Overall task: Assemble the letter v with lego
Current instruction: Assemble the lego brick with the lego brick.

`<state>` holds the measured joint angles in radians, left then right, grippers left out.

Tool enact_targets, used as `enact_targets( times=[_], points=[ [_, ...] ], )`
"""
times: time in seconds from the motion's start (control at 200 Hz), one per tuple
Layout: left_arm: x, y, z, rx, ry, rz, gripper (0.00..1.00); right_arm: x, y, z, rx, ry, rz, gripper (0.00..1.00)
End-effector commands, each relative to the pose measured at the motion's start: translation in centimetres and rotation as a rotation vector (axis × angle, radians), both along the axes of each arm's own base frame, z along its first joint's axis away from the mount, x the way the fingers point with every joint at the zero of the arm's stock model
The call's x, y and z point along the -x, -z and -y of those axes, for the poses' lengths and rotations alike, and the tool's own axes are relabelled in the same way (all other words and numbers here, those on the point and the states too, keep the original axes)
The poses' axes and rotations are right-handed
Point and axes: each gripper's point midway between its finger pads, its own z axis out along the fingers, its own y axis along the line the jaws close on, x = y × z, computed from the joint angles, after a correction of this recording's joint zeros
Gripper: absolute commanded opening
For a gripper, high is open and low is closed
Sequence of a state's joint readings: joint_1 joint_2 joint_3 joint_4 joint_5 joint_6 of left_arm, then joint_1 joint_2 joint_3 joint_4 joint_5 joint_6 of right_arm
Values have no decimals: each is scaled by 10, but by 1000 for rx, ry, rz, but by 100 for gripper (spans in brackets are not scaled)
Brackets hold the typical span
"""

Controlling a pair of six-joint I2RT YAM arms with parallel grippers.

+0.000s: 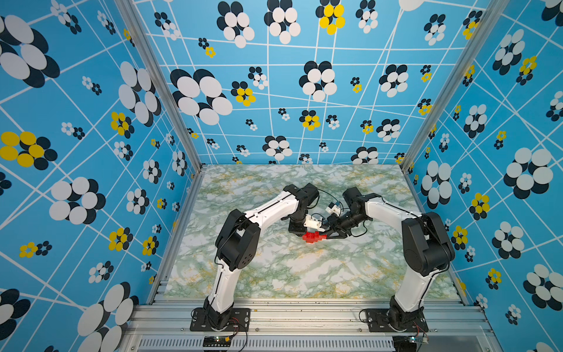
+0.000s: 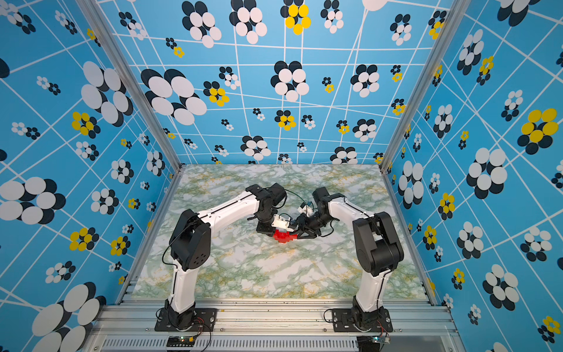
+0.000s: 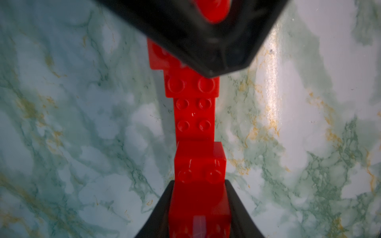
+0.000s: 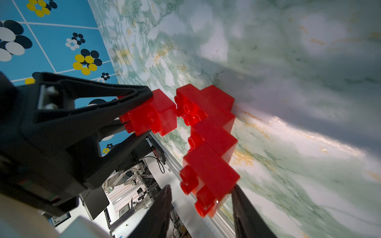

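Note:
The lego shows as two red clusters mid-table in both top views (image 1: pixel 313 237) (image 2: pixel 283 236). My left gripper (image 3: pixel 199 182) points down and is shut on a small two-brick cluster (image 4: pixel 162 115), studs up. A narrow gap separates it from a longer stepped cluster (image 4: pixel 214 144) whose low end is at the table. My right gripper (image 4: pixel 201 186) lies flat and is part open around that cluster's near end, one finger under the brick and one over its studs. From the left wrist view the upper finger (image 3: pixel 195 41) hides the stepped cluster's (image 3: pixel 193 115) far end. No joined letter v is in view.
The green marble table (image 1: pixel 274 274) is walled by blue flowered panels (image 1: pixel 91 152) on three sides. An aluminium rail (image 1: pixel 304 307) with both arm bases runs along the front. The two wrists (image 1: pixel 323 219) stand close together above the bricks.

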<state>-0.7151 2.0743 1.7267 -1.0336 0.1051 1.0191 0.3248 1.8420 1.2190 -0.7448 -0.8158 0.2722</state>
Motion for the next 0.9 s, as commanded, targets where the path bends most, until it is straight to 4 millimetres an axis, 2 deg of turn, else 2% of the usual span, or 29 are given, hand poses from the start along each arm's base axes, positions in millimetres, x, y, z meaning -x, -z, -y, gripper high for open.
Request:
enact_targets(
  times=[0.0, 0.535, 0.894],
  points=[
    [2, -2, 0, 13, 23, 26, 0, 4, 7, 1, 11, -9, -17, 49],
    [2, 2, 2, 9, 36, 41, 0, 6, 7, 2, 16, -8, -17, 49],
    [2, -6, 4, 29, 29, 60, 0, 6, 9, 2, 16, -9, -20, 49]
  ],
)
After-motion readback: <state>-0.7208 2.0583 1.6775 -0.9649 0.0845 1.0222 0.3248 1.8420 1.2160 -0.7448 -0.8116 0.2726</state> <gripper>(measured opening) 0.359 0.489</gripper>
